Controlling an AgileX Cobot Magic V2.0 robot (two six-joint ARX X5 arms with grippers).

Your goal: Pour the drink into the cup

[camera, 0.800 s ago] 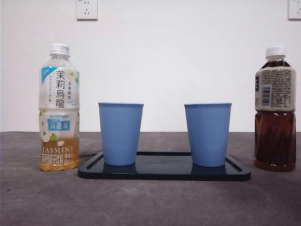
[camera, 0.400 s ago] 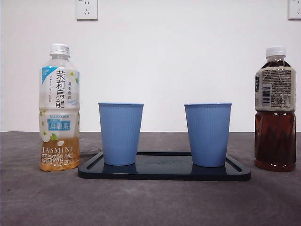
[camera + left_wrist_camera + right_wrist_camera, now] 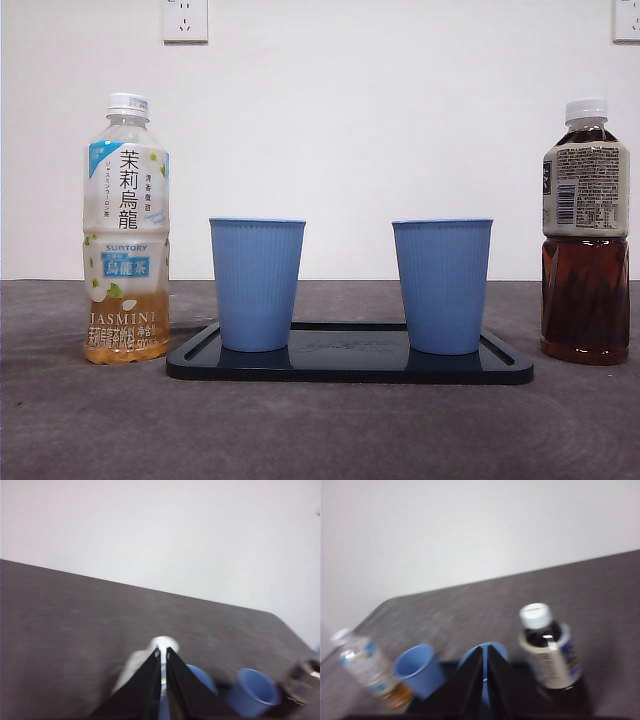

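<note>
White wall with two sockets is seen behind a dark grey bench [image 3: 320, 430], on which a black tray [image 3: 350, 365] carries two blue cups, the left cup [image 3: 257, 285] and the right cup [image 3: 442, 286], standing upright and apart. A jasmine tea bottle [image 3: 126, 230] stands left of the tray and a dark tea bottle [image 3: 586, 235] right of it, both capped and untouched. No pouring is under way; the task is judged to be at its start. The left claw [image 3: 161, 680] is held narrow, almost closed, above the jasmine bottle, and the right claw [image 3: 485, 675] likewise, high up at the far right. A bottle must next be chosen, the jaws spread, its body gripped and its cap dealt with
</note>
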